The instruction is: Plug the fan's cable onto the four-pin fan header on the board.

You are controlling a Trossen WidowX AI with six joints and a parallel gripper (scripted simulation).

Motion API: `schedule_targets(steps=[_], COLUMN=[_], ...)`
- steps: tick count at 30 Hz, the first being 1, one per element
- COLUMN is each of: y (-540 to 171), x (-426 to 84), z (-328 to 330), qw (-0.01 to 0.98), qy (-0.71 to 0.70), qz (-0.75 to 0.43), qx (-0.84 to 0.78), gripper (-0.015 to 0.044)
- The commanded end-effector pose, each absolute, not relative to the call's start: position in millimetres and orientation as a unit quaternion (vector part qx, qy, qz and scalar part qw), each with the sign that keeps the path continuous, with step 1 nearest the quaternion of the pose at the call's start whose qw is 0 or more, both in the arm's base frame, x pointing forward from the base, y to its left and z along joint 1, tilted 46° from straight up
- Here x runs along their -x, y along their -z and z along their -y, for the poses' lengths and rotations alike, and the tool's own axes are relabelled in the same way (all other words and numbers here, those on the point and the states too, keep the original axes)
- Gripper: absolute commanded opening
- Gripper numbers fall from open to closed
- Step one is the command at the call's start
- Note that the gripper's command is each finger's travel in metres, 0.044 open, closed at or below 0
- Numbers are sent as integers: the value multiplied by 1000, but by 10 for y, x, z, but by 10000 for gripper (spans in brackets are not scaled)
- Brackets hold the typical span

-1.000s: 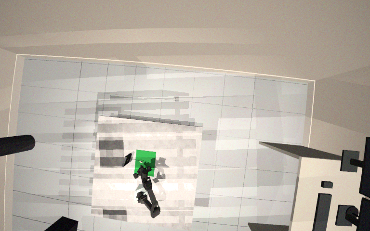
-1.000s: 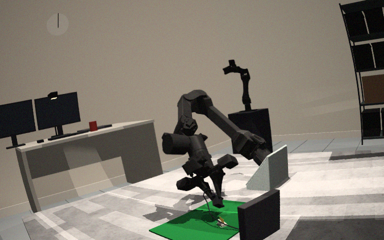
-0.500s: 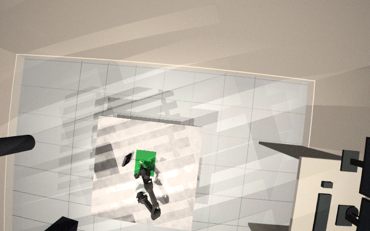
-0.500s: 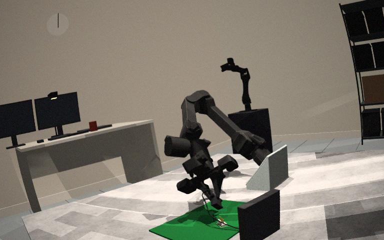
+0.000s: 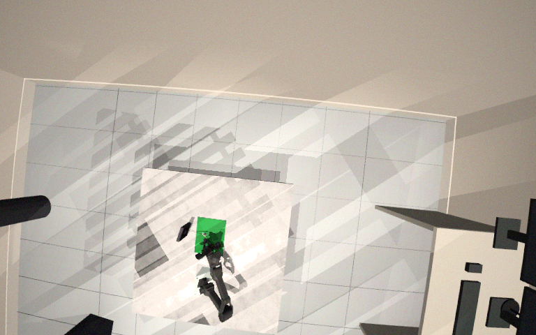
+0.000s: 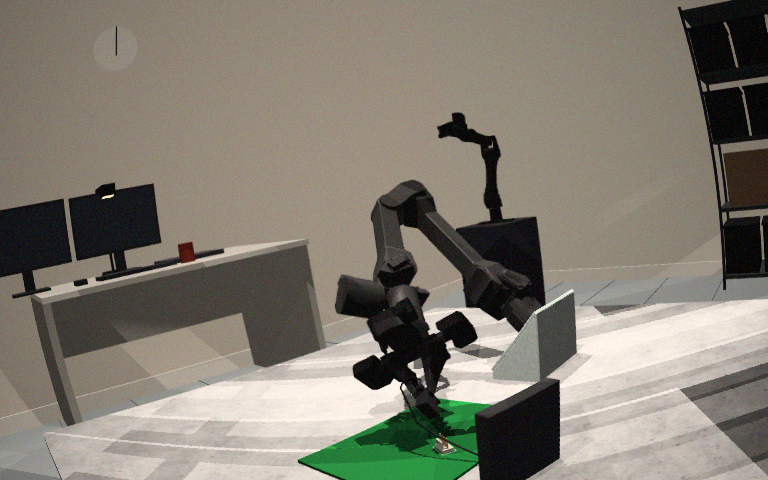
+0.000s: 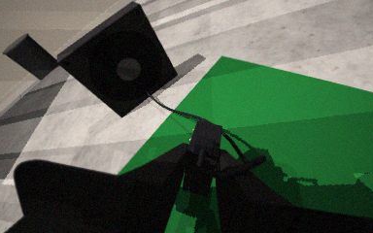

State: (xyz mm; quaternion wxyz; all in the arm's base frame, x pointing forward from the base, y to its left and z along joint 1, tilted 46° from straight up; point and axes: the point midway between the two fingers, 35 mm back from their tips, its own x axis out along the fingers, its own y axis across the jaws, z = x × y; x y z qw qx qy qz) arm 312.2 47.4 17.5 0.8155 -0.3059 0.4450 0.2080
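My gripper (image 5: 208, 242) (image 6: 427, 399) (image 7: 202, 152) is shut on the black plug (image 6: 428, 406) (image 7: 208, 135), which juts past the fingertips. In the exterior view the plug hangs above the green board (image 5: 217, 225) (image 6: 340, 459) (image 7: 282, 102), apart from the pale four-pin header (image 5: 204, 234) (image 6: 444, 449). In the wrist view the plug covers nearly all of the header; only tiny bright specks show at its left edge. The dark cable (image 7: 175, 112) loops beside the plug and runs to the black fan (image 5: 183, 232) (image 6: 518, 429) (image 7: 102, 63), which stands upright beside the board.
A pale wedge-shaped block (image 6: 557, 336) stands behind the fan in the exterior view, near the arm's base. The cable passes close to the header. A desk (image 6: 168, 297) with monitors and a dark cylinder (image 5: 24, 210) stand farther off.
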Motion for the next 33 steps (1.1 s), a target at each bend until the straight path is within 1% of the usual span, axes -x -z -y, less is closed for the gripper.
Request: schedule_targets(steps=[1,33], y=[-215,-471], x=[-3109,-2968], z=[-470,-402], qw=[826,865], qy=[-219,-253], qz=[-415,-227], qx=[311,371], gripper=[0,0])
